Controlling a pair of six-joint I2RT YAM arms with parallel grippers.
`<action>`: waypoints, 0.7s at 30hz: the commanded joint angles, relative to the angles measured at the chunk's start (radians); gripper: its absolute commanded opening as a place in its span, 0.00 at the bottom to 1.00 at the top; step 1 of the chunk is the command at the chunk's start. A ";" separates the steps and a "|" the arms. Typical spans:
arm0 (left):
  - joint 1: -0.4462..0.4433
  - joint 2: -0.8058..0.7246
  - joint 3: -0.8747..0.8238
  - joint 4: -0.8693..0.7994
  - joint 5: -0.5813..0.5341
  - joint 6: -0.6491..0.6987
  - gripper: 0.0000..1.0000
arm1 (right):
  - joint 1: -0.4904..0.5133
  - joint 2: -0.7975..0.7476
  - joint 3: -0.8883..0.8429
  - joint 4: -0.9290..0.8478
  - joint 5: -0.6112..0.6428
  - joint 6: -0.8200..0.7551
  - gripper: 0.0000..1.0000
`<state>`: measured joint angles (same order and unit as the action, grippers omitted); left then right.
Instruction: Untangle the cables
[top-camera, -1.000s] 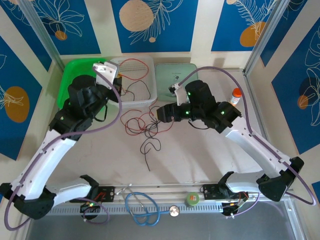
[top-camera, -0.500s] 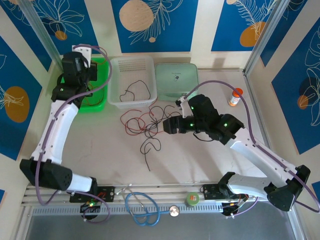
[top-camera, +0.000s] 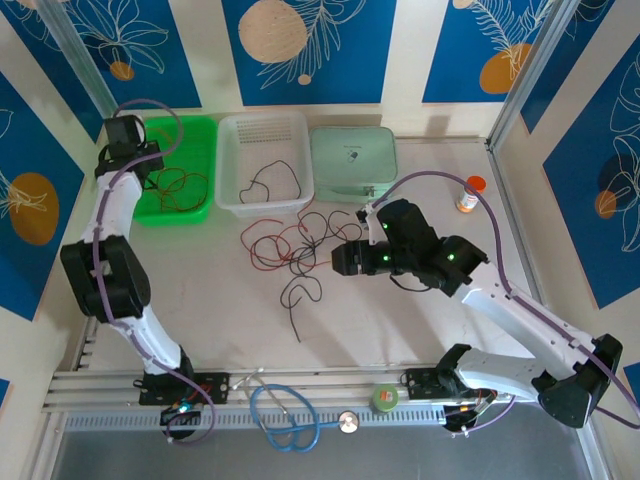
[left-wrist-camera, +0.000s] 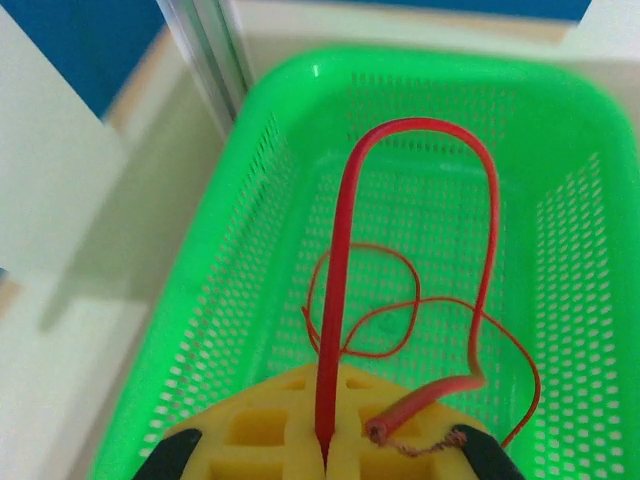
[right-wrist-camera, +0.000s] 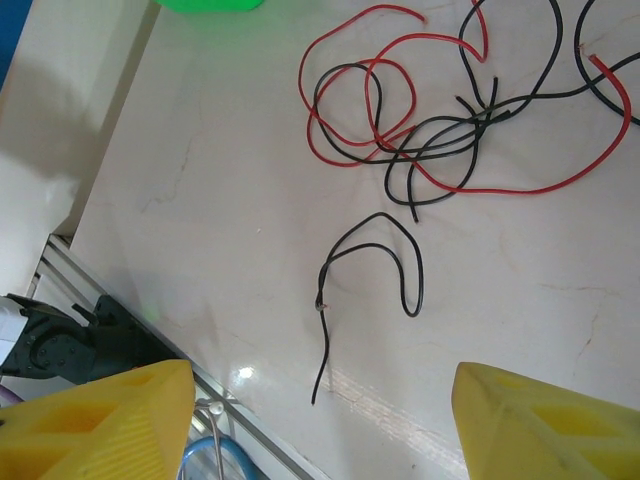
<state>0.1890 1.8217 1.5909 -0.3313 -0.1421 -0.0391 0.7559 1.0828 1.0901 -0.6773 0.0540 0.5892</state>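
The left end effector (left-wrist-camera: 325, 452) is clenching a red cable (left-wrist-camera: 342, 220) between its pads and holding it over the green basket (left-wrist-camera: 200, 300), which is sitting just left of the white basket (top-camera: 232, 135). Thin red loops are lying on the green basket's floor. The right end effector (right-wrist-camera: 320, 425) is hanging released, jaws wide, above the tangle (right-wrist-camera: 420, 130) of red and black cables. The tangle is lying on the desk (right-wrist-camera: 200, 200) just in front of the white basket. A loose black cable (right-wrist-camera: 385, 250) is lying apart, farther out front. These wires are looking light, limp and slick, so pulling one is likely dragging its neighbours. A free end clear of the crossings is looking like the best place to pinch. The white basket is holding a lone black wire (top-camera: 265, 182).
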 joint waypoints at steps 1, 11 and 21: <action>-0.003 0.050 0.040 -0.028 0.101 -0.062 0.00 | 0.019 0.049 0.018 -0.013 0.030 0.015 0.69; -0.003 0.117 0.078 -0.136 0.179 -0.115 0.41 | 0.136 0.399 0.082 -0.018 0.136 0.084 0.69; -0.020 -0.043 0.120 -0.190 0.279 -0.104 0.87 | 0.137 0.647 0.100 0.056 0.181 0.159 0.60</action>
<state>0.1829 1.8767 1.6470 -0.4896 0.0803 -0.1493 0.8940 1.6993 1.1595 -0.6365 0.1951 0.7090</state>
